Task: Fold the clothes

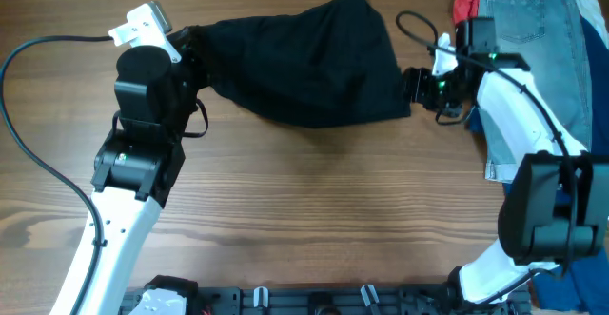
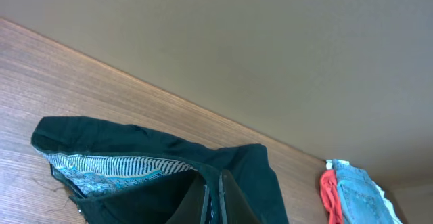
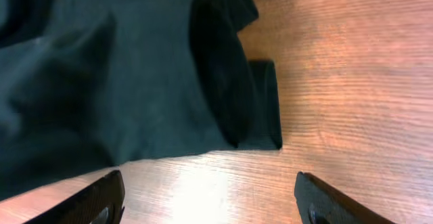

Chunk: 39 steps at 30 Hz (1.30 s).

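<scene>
Bare table (image 1: 324, 210) across the near half, open for passage between left arm (image 1: 143, 144) and right arm (image 1: 538, 153). Far centre blocked by black garment (image 1: 304, 58), stretched from the left gripper (image 1: 188, 47) to just short of the right gripper (image 3: 210, 200). Strip of bare wood between the spread right fingers (image 3: 101, 197), garment hem just ahead. Far right corner crowded by denim shorts (image 1: 533, 20) and red cloth (image 1: 463, 3), right arm lying over the shorts. Left edge crossed by a black cable (image 1: 67, 38).
</scene>
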Tool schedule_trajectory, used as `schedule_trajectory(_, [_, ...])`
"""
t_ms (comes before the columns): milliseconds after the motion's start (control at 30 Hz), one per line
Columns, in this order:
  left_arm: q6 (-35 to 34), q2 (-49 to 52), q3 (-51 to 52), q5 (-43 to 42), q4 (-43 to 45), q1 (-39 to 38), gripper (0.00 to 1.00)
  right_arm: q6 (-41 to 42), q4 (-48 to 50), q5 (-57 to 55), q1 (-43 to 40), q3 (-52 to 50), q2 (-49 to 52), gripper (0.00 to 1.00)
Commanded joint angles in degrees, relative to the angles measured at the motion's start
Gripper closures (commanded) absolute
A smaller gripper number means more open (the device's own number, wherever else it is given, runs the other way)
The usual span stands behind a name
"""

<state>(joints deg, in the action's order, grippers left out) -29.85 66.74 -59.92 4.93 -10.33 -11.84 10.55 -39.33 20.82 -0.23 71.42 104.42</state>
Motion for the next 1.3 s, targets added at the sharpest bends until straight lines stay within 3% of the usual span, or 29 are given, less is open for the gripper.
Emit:
schedule_trajectory(0, [1.07,-1.05,-0.96,1.11,0.15,0.37,0.96,-1.55,7.04,3.02,0.59,-3.85,0.50,0.19])
schedule_trajectory(233, [1.07,-1.05,-0.96,1.11,-0.24,0.37,0.96,-1.79,16.44,2.19,1.84,-4.44,1.29,0.19])
schedule_trajectory(767, [0.85,-1.07,-0.96,0.96,0.00,0.33,0.96,-6.08,16.35,4.28,4.90,-4.44,6.16,0.26])
schedule_trajectory(933, [0.85,-1.07,-0.96,0.96,-0.02,0.33,0.96,-6.05,16.11,1.36,4.85,-4.42,6.80,0.38])
schedule_trajectory(1100, [0.87,-1.07,-0.96,0.96,-0.04,0.35,0.96,-5.62,14.21,1.25,4.37,-3.80,6.47,0.73])
schedule_trajectory(1267, [0.87,-1.07,-0.96,0.98,-0.07,0.35,0.96,-4.37,7.78,1.51,2.40,-0.07,2.49,0.77])
